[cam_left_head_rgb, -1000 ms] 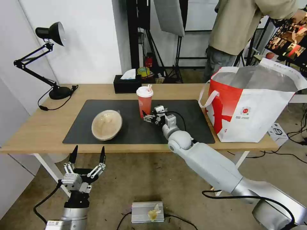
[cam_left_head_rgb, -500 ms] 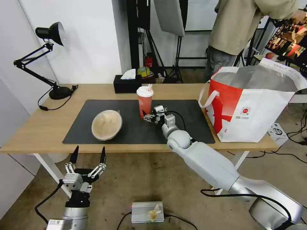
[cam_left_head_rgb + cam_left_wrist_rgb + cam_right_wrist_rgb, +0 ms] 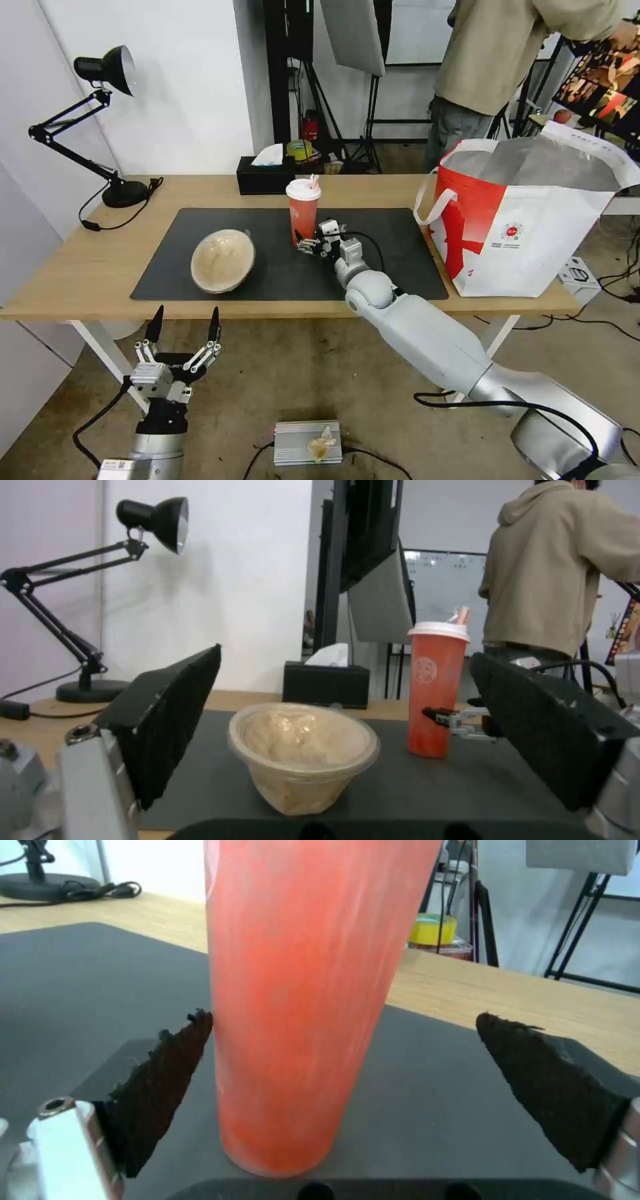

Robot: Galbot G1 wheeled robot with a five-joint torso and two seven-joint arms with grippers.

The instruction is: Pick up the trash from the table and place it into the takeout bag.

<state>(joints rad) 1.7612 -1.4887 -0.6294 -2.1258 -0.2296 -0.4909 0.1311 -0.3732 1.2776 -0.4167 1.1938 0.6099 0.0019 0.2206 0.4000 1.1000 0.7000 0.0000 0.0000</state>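
1. The table (image 3: 87, 267) carries a dark mat (image 3: 400, 267). The takeout bag (image 3: 533, 227) stands open at the table's right end, partly over the mat's right edge, foil lining showing.
2. The tan bowl (image 3: 223, 260) sits tilted on the mat's left half, near the front edge. We see no white bowl on the table.
3. The red cup (image 3: 303, 212) stands upright on the mat well in from its back edge, about mid-length, white lid and straw on.
4. Our right gripper (image 3: 308, 244) is low at the cup's base, on its front-right side. From the right wrist its fingers (image 3: 167, 1080) are spread wide; one pad is nearly on the cup wall, the other well clear.
5. Our left gripper (image 3: 183, 328) hangs parked in front of the table's front edge, fingers wide, holding nothing.
6. Step in hand, as we judge it: grasping the cup. To do it well we centre the cup between the pads first, or the near pad shoves it as we close.
7. We push in deeper so the pads wrap the body, not just the foot.
8. We squeeze lightly, since the wall likely dents, and keep the cup upright so the lid stays on.
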